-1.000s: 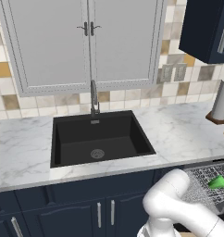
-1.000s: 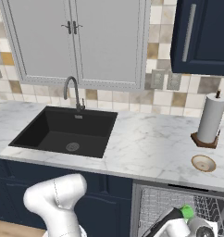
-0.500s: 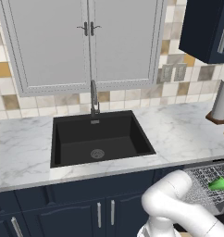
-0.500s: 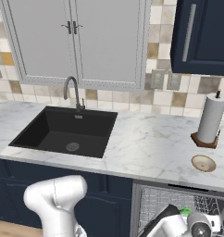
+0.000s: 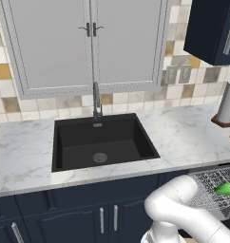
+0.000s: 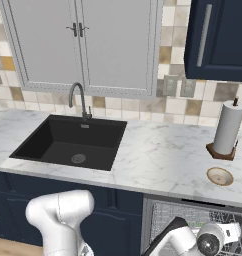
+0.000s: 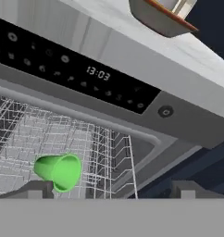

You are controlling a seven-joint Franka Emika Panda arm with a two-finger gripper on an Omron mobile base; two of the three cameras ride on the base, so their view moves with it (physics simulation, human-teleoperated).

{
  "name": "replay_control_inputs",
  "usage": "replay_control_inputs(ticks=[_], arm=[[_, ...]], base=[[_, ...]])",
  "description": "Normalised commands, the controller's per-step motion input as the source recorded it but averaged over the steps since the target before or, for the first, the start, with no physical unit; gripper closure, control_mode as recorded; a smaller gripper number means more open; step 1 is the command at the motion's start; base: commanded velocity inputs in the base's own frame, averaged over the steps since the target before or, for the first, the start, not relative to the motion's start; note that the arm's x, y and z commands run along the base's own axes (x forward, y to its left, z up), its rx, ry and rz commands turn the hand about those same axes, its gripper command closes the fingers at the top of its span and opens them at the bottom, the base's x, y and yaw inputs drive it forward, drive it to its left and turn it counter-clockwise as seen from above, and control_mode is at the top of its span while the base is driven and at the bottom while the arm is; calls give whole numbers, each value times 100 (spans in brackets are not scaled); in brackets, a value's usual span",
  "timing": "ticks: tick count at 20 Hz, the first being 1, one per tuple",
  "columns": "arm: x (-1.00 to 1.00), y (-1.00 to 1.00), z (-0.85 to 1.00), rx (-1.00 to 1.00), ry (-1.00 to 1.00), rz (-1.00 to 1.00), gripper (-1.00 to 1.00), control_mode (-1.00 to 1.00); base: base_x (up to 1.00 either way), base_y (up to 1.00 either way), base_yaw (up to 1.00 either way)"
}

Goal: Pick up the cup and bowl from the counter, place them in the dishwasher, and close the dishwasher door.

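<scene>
Small bright green tapered cup [image 7: 58, 171] lies on its side in the silver-grey wire rack [image 7: 63, 139] of the under-counter dishwasher [image 7: 100, 78], mouth toward the hand cam; also seen as a green blob in the rack from the left base view [image 5: 224, 189]. Nothing grips it. Pincer [image 7: 109, 190] hangs just above/beside it w/ jaws spread wide, holding nothing; fingertips [image 7: 37, 189] show low in the hand view, the cup near one tip.

Cup looks delivered, so my read: step in hand = back out of the rack & go for the small pale cream-beige round bowl [image 6: 219, 176]. It sits upright on the white marble tabletop [image 6: 158, 155], just in front of the white paper-towel roll on its wooden base [image 6: 227, 130], apart from it.

To do it well:
- lift straight up first, so the tips don't snag wire or nudge the cup
- keep jaws wide
- clear the dishwasher's control strip & tabletop edge before swinging over
- approach bowl from above, pinch one rim wall; steer clear of the roll.

Dishwasher door can't be made out here; closing it comes last.
</scene>
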Motion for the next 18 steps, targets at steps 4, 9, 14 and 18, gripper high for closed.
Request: replay_control_inputs(ticks=[4,9,14,18], arm=[[-1,0,47,-27,-3,0,-100,-100],[-2,0,45,-17,-2,0,-100,-100],[0,0,59,0,0,0,-100,-100],[0,0,71,6,0,0,-100,-100]], base=[[0,0,0],[0,0,0],[0,0,0],[0,0,0]])
